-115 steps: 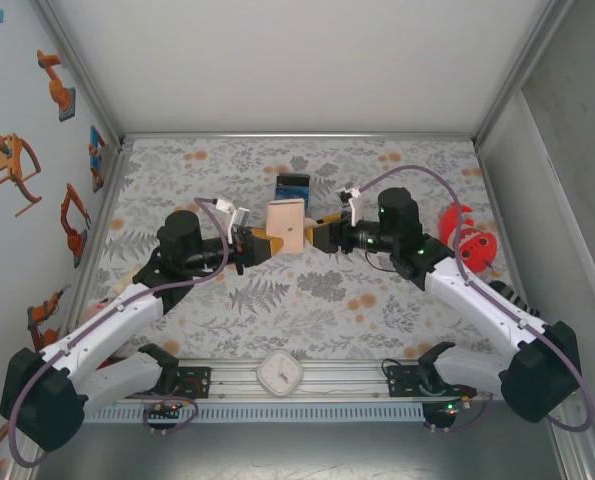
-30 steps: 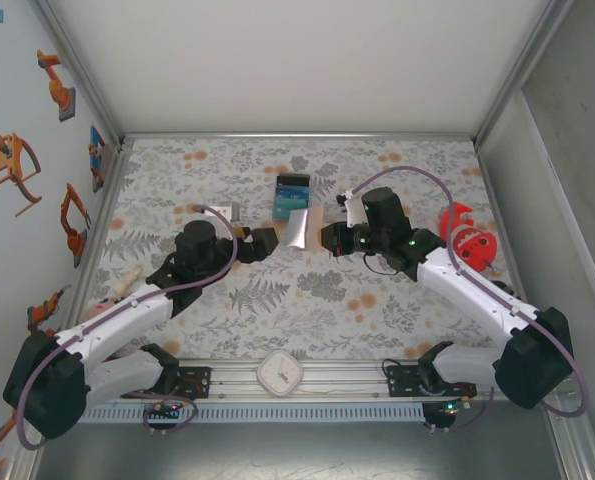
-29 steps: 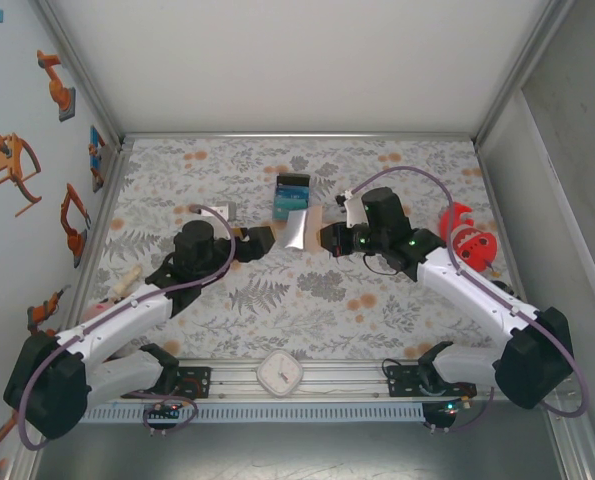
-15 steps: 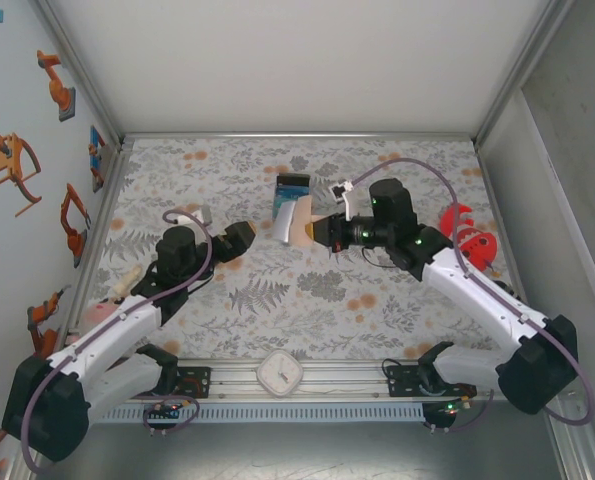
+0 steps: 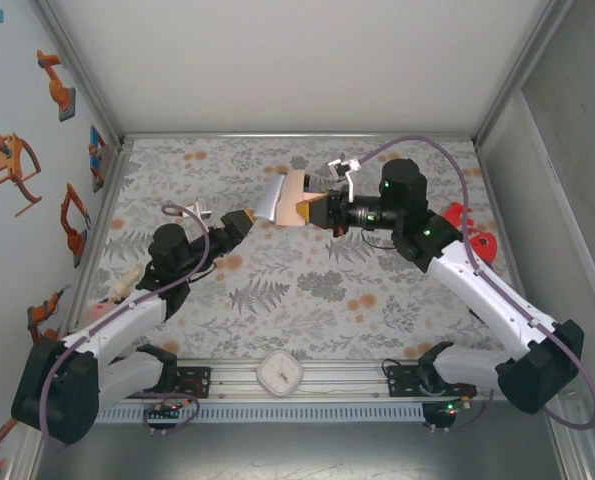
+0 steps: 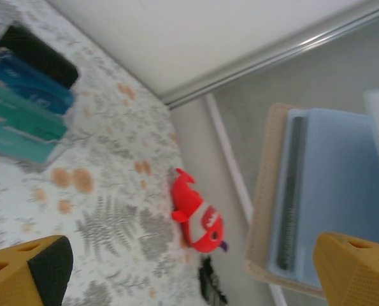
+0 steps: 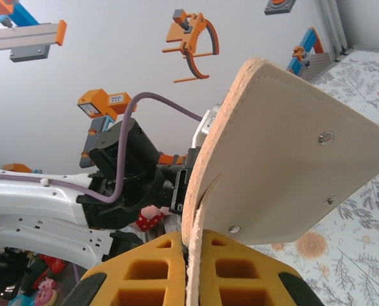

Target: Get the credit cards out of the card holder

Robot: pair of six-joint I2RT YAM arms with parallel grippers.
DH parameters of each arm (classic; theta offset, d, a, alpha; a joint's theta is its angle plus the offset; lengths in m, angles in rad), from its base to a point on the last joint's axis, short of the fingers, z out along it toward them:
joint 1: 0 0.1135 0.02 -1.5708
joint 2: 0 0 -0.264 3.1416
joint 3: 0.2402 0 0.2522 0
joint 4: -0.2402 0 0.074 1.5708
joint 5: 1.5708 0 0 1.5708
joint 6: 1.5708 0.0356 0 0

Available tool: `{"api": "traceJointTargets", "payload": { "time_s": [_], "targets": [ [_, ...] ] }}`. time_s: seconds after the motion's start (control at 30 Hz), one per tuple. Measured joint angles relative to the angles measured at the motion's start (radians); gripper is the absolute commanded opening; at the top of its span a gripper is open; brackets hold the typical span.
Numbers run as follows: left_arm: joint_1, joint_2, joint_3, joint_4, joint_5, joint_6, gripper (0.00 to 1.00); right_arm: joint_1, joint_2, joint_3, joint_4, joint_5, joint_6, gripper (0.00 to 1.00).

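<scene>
**A:** Where's the card holder, and who has it?

**B:** Your right gripper point(image 5: 317, 210) is clamped on one edge of the tan card holder point(image 5: 295, 205). It holds the holder in the air over the back half of the floral table point(image 5: 307, 300), near the middle. Your left gripper point(image 5: 239, 222) sits just beside the holder's free edge, jaws wide apart, with nothing in them.

**A:** Why hold it like that?

**B:** My read is that the right side pins the holder so its open side is offered to your left gripper, which needs spread jaws to take a card. In the left wrist view the pale blue inner face point(image 6: 332, 191) is turned toward that camera.

**A:** Which way does it point?

**B:** Its long axis runs front to back over the table, across the line between your grippers. In the right wrist view it rises edge-on from the fingers point(image 7: 144, 274), with the riveted tan outside facing right. I can't tell the credit cards from the blue lining.
</scene>
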Motion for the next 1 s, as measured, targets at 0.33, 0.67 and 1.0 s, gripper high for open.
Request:
{"api": "traceJointTargets", "payload": {
  "time_s": [0.33,0.67,1.0],
  "targets": [
    [0.002,0.134,0.006,0.290,0.068,-0.226,0.97,0.000,0.010,0.005,0.021,-0.025,0.018,0.00],
    [0.000,0.388,0.079,0.564,0.146,-0.450,0.97,0.000,0.026,0.024,0.022,-0.028,0.017,0.00],
    [-0.027,0.426,0.128,0.625,0.194,-0.515,0.97,0.000,0.099,0.061,0.022,-0.027,-0.009,0.00]
  ]
}}
